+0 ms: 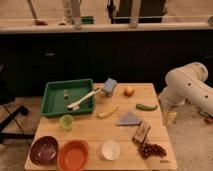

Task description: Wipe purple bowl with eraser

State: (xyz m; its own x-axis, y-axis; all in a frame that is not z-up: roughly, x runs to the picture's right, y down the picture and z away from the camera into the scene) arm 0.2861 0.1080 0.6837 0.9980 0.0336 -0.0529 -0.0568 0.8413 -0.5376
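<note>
The purple bowl (44, 150) sits at the table's front left corner, next to the orange bowl (73, 155). The eraser (142, 132), a small tan block with dark edges, lies tilted at the front right of the table, just behind a bunch of grapes (152, 149). My white arm (187, 85) hangs beside the table's right edge. My gripper (170, 118) points down there, off the table, to the right of the eraser and far from the purple bowl. It holds nothing that I can see.
A white bowl (110, 149) stands right of the orange bowl. A green tray (55, 102) holds a brush (82, 100). A green cup (66, 122), banana (108, 112), grey cloth (129, 119), blue-grey block (109, 86), orange fruit (129, 91) and green vegetable (146, 106) lie about the table.
</note>
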